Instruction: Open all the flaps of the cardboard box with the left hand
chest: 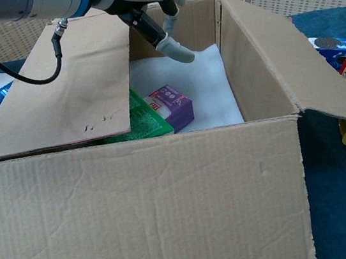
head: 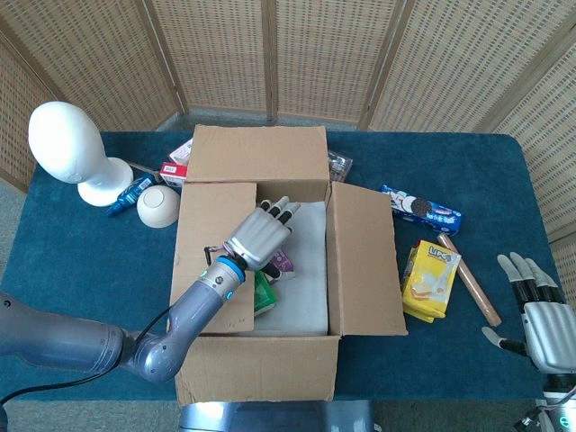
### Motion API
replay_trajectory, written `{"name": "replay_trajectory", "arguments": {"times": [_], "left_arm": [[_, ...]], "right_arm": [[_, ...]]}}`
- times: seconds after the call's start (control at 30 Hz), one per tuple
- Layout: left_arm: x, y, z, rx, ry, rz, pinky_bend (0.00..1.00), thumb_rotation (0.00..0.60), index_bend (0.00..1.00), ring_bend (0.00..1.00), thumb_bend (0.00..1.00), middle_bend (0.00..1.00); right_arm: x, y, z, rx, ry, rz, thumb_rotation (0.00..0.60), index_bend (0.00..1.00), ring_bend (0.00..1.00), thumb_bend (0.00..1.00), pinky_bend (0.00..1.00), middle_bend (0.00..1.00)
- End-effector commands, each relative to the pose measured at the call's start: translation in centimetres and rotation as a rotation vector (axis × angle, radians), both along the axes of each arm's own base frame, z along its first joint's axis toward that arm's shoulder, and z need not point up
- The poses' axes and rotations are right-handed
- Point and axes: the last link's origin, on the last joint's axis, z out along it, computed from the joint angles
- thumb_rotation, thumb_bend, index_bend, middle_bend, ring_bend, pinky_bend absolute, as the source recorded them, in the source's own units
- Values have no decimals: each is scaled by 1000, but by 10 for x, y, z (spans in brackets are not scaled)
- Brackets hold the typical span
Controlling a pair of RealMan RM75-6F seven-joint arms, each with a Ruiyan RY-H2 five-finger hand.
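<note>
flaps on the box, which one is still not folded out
The left flap: it lies flat over the box opening under the left hand, while the far, right and near flaps are folded outward.

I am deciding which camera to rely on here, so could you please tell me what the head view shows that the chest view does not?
Only the head view shows the right hand lying open at the table's right edge, the white mannequin head and the bowl. Only the chest view shows the box's front wall close up. Both show the left hand over the open cardboard box, its fingers above the white padding, and the purple packet inside.
</note>
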Motion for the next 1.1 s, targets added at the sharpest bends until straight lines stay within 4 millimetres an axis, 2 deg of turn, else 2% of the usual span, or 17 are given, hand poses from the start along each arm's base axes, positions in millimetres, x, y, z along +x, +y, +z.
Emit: {"name": "replay_trajectory", "arguments": {"times": [0.03,0.33,0.6,0.8,0.93,1.1], "left_arm": [[-2,-1,-4,-9,5,5,190,193,442,6,0,69],[-6,-1,-11,-11,35,22,244,193,404,168,0,286],[-8,-1,-8,-5,47,20,295,197,429,395,0,585],[-9,1,-3,5,37,15,503,196,449,605,0,698],[-8,2,2,13,29,9,650,195,466,715,0,734],[-10,1,8,11,24,21,679,198,477,742,0,758]], "right_arm": [[0,0,0,-1,0,1,600,0,0,0,144,0],[-1,-1,2,-5,-6,-1,600,0,0,0,144,0],[-1,0,3,-9,-8,2,600,0,0,0,144,0],[-1,0,3,-10,-9,2,600,0,2,0,144,0],[-1,0,2,-10,-8,2,600,0,5,0,144,0],[0,0,2,-9,-8,3,600,0,8,0,145,0]]}}
